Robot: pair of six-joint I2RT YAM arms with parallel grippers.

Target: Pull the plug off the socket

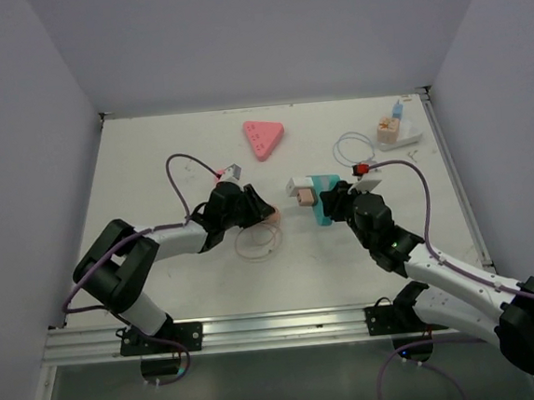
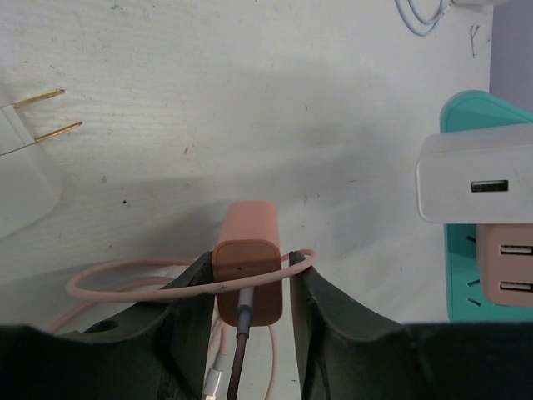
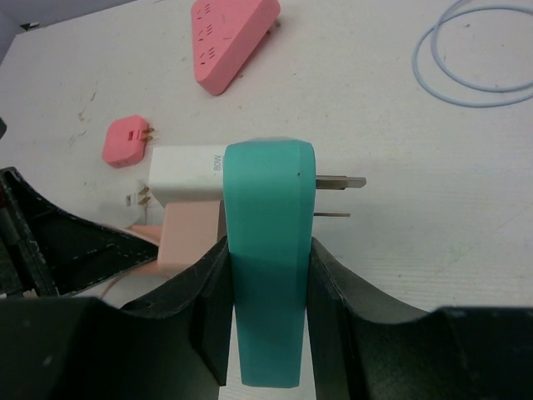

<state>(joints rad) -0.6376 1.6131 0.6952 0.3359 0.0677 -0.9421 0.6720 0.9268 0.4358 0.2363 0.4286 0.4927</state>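
Only one of the two tools grips something: the left tool [image 2: 248,275] is opening around a salmon-pink block plug [image 2: 246,242], low in the middle of the left wrist view, resting on the white counter [image 2: 250,100] and apart from the teal plastic socket block [image 2: 479,117] at the right edge. The right tool [image 3: 269,250] is clamped on the sides of that teal socket block at the centre of its own view, with a white charger [image 3: 187,172] and a pale pink adapter [image 3: 190,235] plugged into its left face.
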